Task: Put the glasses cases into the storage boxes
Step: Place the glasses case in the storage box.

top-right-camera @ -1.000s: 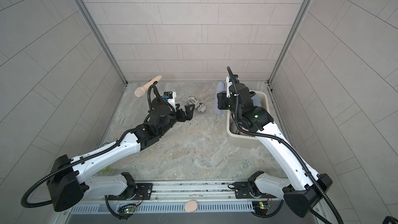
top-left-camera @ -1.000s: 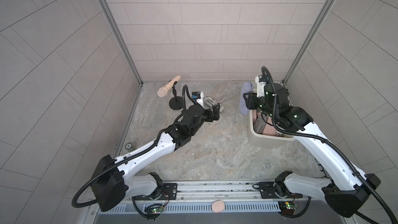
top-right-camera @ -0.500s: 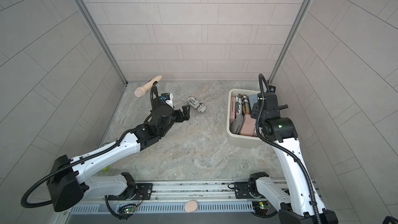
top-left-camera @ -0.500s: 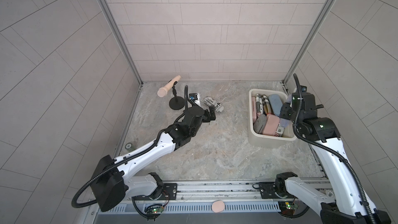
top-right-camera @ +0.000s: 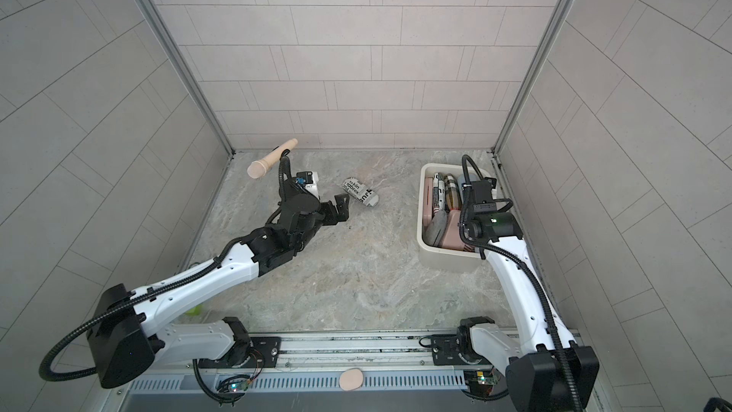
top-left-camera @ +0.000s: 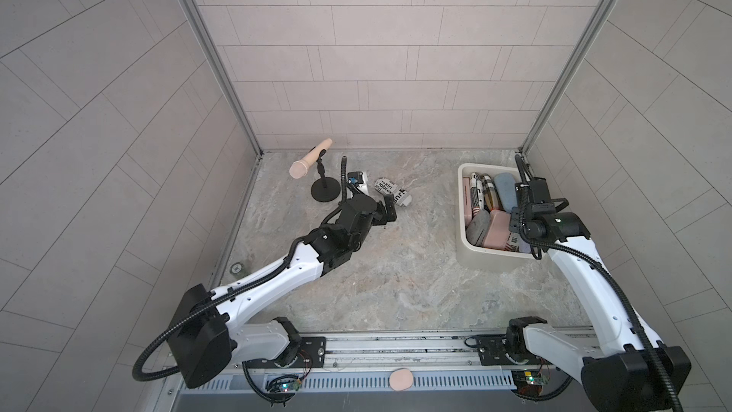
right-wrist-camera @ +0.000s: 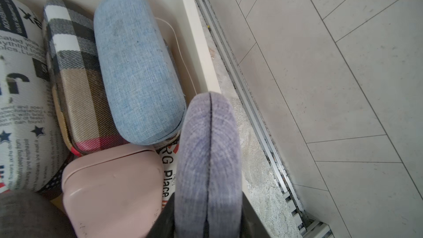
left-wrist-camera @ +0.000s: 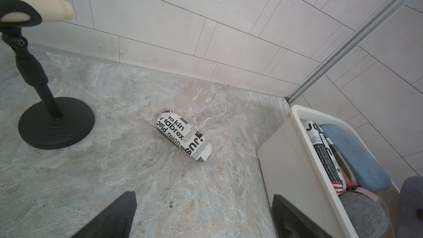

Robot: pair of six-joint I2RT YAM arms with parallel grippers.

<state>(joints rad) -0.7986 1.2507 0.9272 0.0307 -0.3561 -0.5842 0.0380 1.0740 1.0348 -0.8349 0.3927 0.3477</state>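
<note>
1 case [top-left-camera: 392, 192] lying on floor [top-left-camera: 396, 271] between microphone stand [top-left-camera: 325, 193] and tub [top-left-camera: 462, 208]; raised case [right-wrist-camera: 208, 156] hanging above tub's packed cases [top-left-camera: 505, 192].

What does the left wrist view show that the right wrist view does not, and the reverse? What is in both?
Left wrist only: a newspaper-print case lying on the tabletop, and the microphone stand. Right wrist only: the strip of tabletop between the tub and the side wall. Both: the cream storage tub holding a light blue case, and the lavender case in the right gripper.

Pale grey tiled walls [top-left-camera: 356, 53] enclose a marbled beige-grey desk [top-left-camera: 416, 271]; aluminium corner posts [top-left-camera: 210, 49] rise upper left and right
</note>
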